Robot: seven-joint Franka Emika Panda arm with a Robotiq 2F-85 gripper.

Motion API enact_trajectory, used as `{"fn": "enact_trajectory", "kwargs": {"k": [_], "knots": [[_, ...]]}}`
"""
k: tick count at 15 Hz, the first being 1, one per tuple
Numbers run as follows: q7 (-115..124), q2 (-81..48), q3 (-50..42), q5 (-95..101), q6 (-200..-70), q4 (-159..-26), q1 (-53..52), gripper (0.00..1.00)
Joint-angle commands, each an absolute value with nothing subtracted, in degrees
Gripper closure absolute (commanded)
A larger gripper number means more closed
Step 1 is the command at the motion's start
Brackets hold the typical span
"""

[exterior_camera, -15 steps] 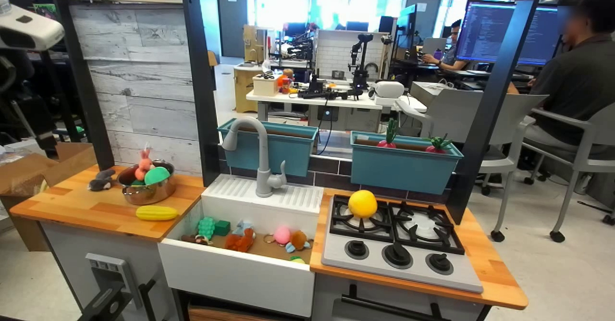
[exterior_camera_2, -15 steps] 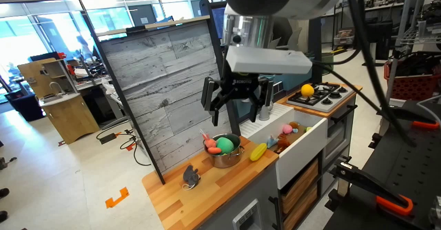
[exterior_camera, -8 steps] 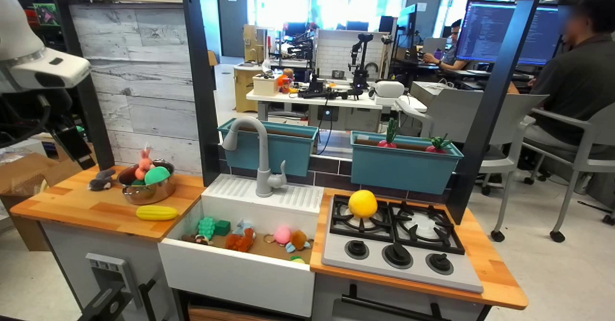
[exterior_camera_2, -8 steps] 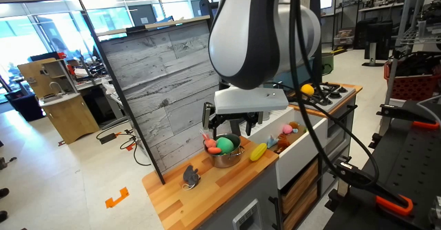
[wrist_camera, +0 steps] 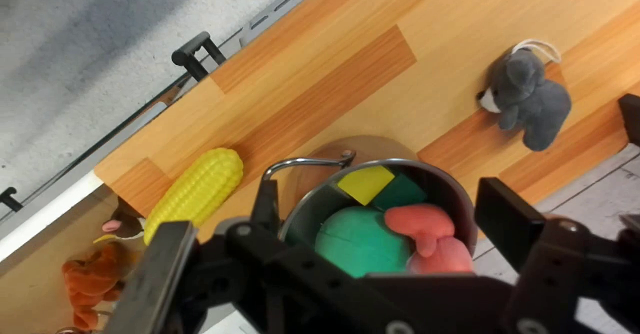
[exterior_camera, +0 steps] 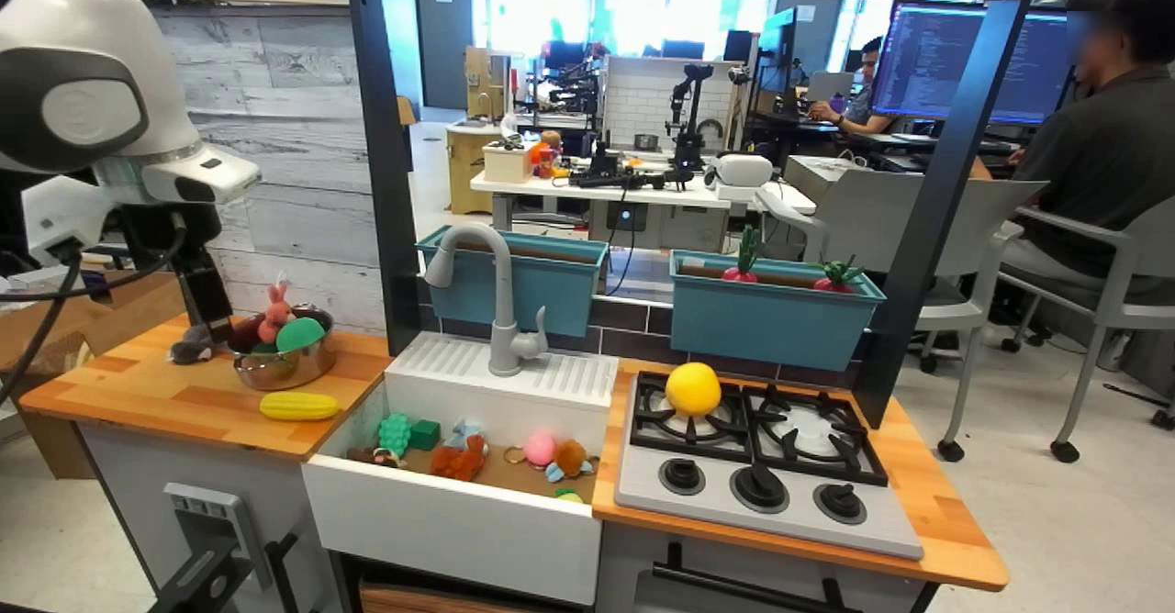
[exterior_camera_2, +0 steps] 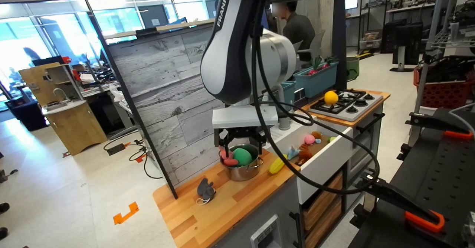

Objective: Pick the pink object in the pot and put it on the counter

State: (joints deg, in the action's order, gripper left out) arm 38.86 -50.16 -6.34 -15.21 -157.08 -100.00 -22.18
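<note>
In an exterior view, L end: metal pot (exterior_camera: 285,373) on the wooden counter (exterior_camera: 156,393). In it, L to R: the task's pink toy (exterior_camera: 275,321), then a green ball (exterior_camera: 301,334); wrist cam also shows me a yellow bit (wrist_camera: 366,184) & a dk green bit (wrist_camera: 401,193) inside. Next, the sink (exterior_camera: 450,526): green bumpy toy (exterior_camera: 395,434), green block (exterior_camera: 425,435), orange-red toy (exterior_camera: 457,461), pink ball (exterior_camera: 540,449), brownish toy (exterior_camera: 570,457). Teal planter (exterior_camera: 551,296) behind the sink; R of it, another planter (exterior_camera: 771,319) w/ 2 radishes (exterior_camera: 740,274).

My arm (exterior_camera: 101,72) reaches in from the L edge, gripper (exterior_camera_2: 243,153) pointing down over the pot. Jaws wide apart; in wrist view one finger shows at either side of the pot. Can't tell if a finger touches the pink toy.

Hard to see: arm's cut off by the frame edge. Gray toy (wrist_camera: 532,99), on counter beside pot, is partly behind a finger in an exterior view; wrist cam gets it clear. In an exterior view a finger crosses the pink toy, & my cable (exterior_camera_2: 342,192) crosses the corn (wrist_camera: 200,186). In wrist view gripper covers pot's near side plus pink toy's lower end; sink's cut off at L. Yellow-green thing (exterior_camera: 568,495) mostly behind sink's front wall, can't ID.
</note>
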Motion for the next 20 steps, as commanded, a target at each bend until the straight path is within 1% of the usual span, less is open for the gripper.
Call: {"fn": "enact_trajectory", "kwargs": {"k": [1, 3, 5, 12, 17, 20], "knots": [[39.11, -57.01, -1.77, -15.25, -144.32, -86.66, -16.14, 0.0], [39.95, -60.19, -0.84, -15.08, -138.33, -81.04, -14.65, 0.0], [41.66, -62.74, -1.03, -14.79, -135.63, -76.76, -14.35, 0.0], [50.95, -65.88, -4.72, -10.07, -142.07, -71.12, -18.35, 0.0], [56.32, -68.59, -6.81, -5.82, -141.41, -68.74, -20.34, 0.0], [61.04, -70.91, -10.7, -1.84, -142.18, -68.09, -22.75, 0.0]]}}
